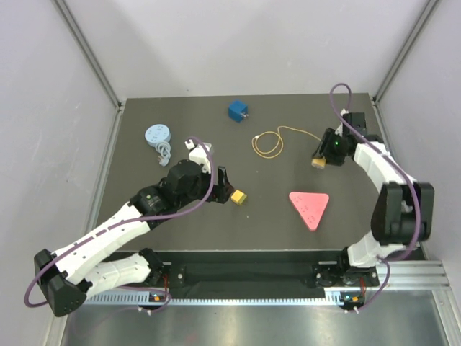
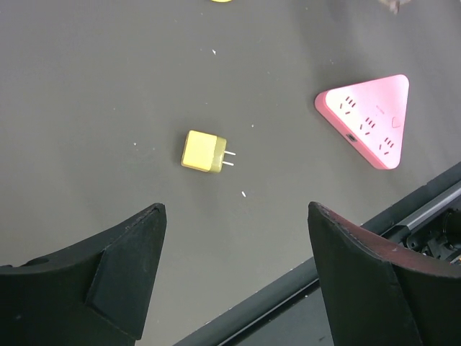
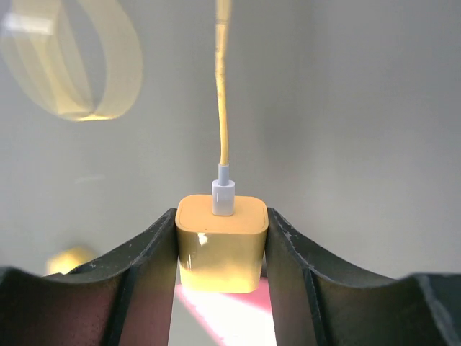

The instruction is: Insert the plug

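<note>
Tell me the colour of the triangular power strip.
The power strip is pink; the left wrist view shows it best.

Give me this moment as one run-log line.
right tool: shut on cabled yellow cube charger | left tool: open near loose yellow cube plug | pink triangular power strip: sockets empty

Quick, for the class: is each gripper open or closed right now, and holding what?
Left gripper: open, holding nothing; loose yellow plug lies ahead.
Right gripper: closed on the yellow charger, cable attached.
</note>
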Tool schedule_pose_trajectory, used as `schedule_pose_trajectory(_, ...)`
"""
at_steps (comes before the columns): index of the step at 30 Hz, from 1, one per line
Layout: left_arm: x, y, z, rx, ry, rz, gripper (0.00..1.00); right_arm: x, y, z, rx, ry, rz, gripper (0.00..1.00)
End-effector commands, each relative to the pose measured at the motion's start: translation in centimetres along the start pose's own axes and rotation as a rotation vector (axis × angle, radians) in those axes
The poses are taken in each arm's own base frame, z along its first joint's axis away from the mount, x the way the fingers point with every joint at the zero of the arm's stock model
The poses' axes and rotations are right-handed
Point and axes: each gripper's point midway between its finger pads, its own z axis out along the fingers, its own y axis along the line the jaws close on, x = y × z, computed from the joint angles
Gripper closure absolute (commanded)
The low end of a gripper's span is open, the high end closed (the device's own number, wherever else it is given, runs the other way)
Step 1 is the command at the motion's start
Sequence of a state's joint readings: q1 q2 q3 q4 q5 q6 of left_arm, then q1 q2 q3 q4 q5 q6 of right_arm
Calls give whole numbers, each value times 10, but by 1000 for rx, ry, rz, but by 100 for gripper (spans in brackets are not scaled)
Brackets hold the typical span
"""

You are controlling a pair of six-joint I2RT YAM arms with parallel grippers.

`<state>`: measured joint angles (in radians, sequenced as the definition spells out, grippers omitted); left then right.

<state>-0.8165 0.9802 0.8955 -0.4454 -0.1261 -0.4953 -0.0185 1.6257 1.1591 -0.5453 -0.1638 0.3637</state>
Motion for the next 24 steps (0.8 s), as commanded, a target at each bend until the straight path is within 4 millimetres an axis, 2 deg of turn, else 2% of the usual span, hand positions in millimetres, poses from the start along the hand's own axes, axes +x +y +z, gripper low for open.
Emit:
schedule_pose_trajectory(1,-33,-12,-4,27,-98,6,16,-25,91,-56,-301,-176,36,68)
schedule_pose_trajectory(2,-36,-15,-4,35,-104,9,17,-15,114,-72,-364,-194,13,68)
schedule_pose_trajectory(4,-43,-21,-5,63,-128,8,17,-9,147,-93,-478,-221,41,68)
schedule_pose_trajectory(5,-43,-28,-5,100,-121,19,17,7,167,-107,-546,-211,20,69)
schedule_pose_trajectory(7,-49,-40,-7,167,-144,38,18,17,191,-131,-639,-215,69,69)
schedule_pose_trajectory(8,-48,-47,-7,205,-143,53,18,32,211,-140,-704,-190,90,69)
schedule_pose_trajectory(11,-58,-62,-10,283,-185,70,18,51,237,-160,-817,-186,129,69)
schedule_pose_trajectory(14,-62,-67,-6,311,-218,80,18,70,257,-170,-924,-102,269,70)
schedule_pose_trajectory(17,-62,-66,3,304,-232,94,17,80,264,-166,-943,-73,318,70)
schedule_pose_trajectory(24,-55,-61,35,250,-181,107,20,90,284,-170,-1011,-19,375,71)
